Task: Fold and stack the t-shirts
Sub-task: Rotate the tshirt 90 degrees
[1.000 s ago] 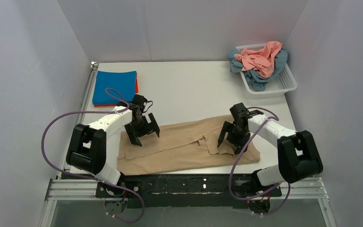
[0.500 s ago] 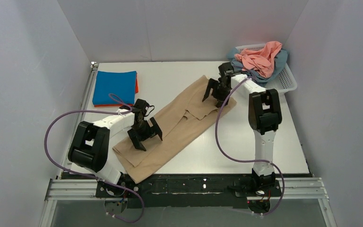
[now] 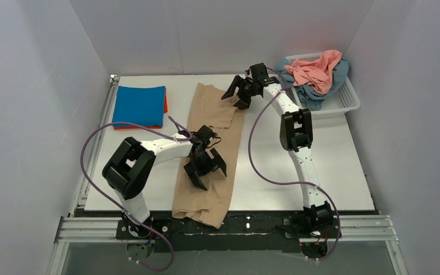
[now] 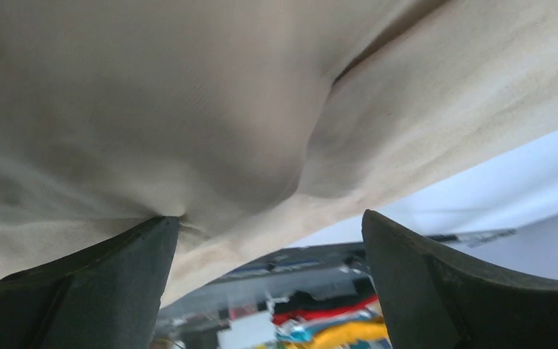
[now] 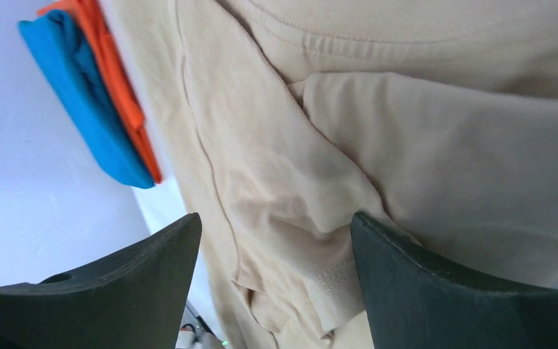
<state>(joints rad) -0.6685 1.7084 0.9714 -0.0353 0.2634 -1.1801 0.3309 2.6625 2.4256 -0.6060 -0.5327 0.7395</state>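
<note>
The tan-beige t-shirt (image 3: 213, 123) lies folded into a long strip that runs from the far middle of the table to its near edge. My left gripper (image 3: 209, 175) stands open on the strip's near half, with one finger (image 4: 80, 283) touching the cloth (image 4: 189, 109). Far out, my right gripper (image 3: 234, 100) hangs open over the strip's far right corner, the sleeve hem (image 5: 334, 280) between its fingers (image 5: 443, 291). A folded bright blue t-shirt (image 3: 140, 106) lies on an orange-red one (image 3: 165, 104) at the far left.
A white lattice basket (image 3: 344, 102) at the far right holds a salmon-pink t-shirt (image 3: 318, 71) on a teal-blue one (image 3: 315, 94). The tan strip's near end droops over the front rail (image 3: 263, 223). White walls close in the table on three sides.
The tan shirt has swung from lying across the near table to lying lengthwise. My right arm stretched out to the far side with it, and my left gripper shifted right.
</note>
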